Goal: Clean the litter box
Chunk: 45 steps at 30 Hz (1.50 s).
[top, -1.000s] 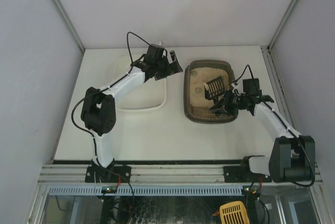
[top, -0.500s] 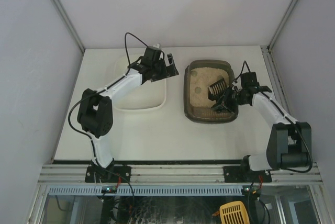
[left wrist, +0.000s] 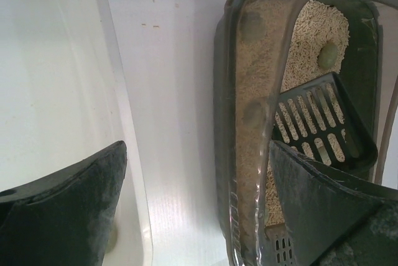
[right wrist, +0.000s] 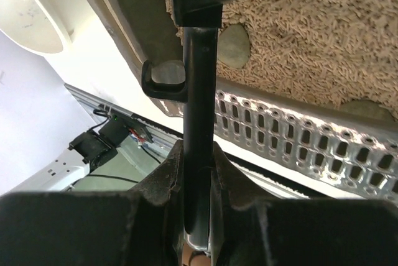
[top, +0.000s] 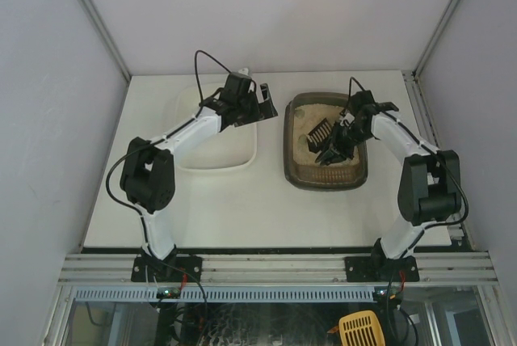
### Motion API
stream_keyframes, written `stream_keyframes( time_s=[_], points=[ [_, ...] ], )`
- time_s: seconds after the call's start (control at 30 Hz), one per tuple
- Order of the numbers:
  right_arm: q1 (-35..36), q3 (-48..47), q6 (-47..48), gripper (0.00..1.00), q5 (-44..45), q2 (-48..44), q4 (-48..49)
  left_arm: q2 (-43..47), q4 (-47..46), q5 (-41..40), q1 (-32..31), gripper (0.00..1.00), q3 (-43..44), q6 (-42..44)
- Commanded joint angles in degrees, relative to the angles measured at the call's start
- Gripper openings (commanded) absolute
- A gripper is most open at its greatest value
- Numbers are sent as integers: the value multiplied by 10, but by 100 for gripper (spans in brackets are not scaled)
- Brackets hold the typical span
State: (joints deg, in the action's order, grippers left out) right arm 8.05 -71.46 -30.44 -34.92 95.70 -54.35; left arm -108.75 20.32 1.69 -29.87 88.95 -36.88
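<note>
The dark brown-grey litter box [top: 289, 152] with beige litter sits right of centre; it also shows in the left wrist view [left wrist: 224, 123]. My right gripper [top: 339, 142] is over the box, shut on the handle [right wrist: 199, 117] of a black slotted scoop [top: 319, 129]. The scoop head [left wrist: 317, 129] is held above the litter. Greenish clumps [left wrist: 328, 55] rest on the litter, one beside the handle [right wrist: 233, 45]. My left gripper [top: 261, 105] is open and empty, above the gap between the white tub and the box; in its wrist view the gripper [left wrist: 193, 210] spans that gap.
A plain white rectangular tub [top: 214, 132] stands left of the litter box, its right wall below my left finger [left wrist: 62, 216]. The box's near rim is perforated [right wrist: 298, 135]. White walls enclose the table on three sides.
My right arm has swung towards the back and left, carrying the scoop only a little, over the middle of the box. The left gripper has barely shifted.
</note>
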Motion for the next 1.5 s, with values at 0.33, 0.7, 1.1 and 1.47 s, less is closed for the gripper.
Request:
stream_keyframes(
  time_s=[0.33, 0.7, 1.1, 1.47],
  points=[
    [50, -72, 48, 0, 88, 49, -106, 53, -43, -23, 2, 100, -58, 25],
    [65, -71, 43, 0, 118, 14, -165, 59, -53, -25, 2, 100, -72, 23],
    [65, -119, 22, 0, 2, 102, -95, 59, -54, -24, 2, 100, -69, 12],
    [25, -23, -36, 0, -40, 77, 93, 59, -49, -28, 2, 100, -75, 15]
  ],
)
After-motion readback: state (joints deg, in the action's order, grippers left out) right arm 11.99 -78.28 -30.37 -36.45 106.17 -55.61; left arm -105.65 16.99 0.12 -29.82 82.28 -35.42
